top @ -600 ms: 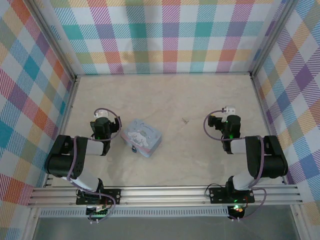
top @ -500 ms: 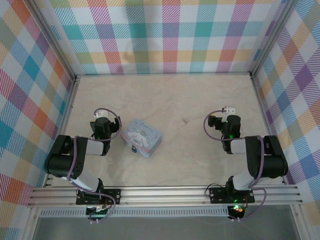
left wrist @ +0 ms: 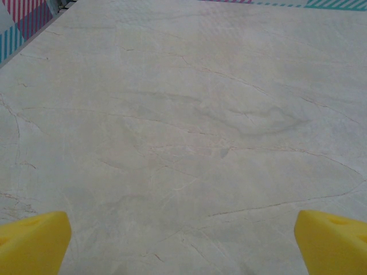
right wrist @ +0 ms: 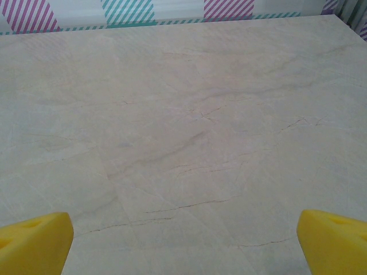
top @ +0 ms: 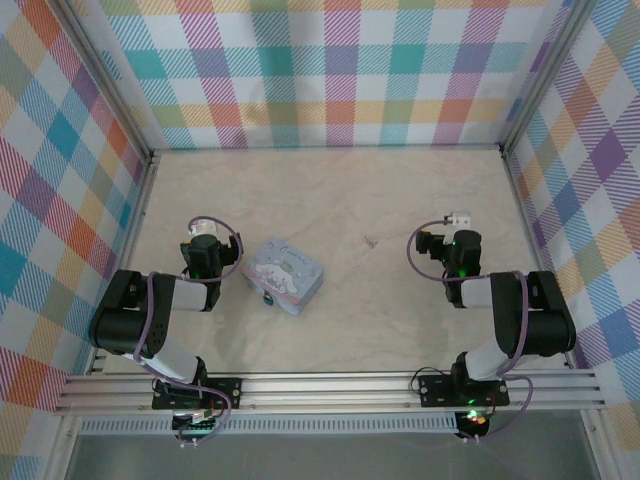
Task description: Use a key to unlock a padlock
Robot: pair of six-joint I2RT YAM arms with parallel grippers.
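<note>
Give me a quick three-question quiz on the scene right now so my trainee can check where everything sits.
1. True or false: the left gripper and right gripper are both open and hold nothing.
2. The padlock sits: A) beside the tin box, at its near edge; B) by the far wall; C) between the right gripper's fingers.
3. Which gripper is nearer the key?
Key: 1 true; 2 A; 3 the right gripper.

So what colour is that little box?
The tin box is pastel blue with a cartoon print, clearest in the top external view.
</note>
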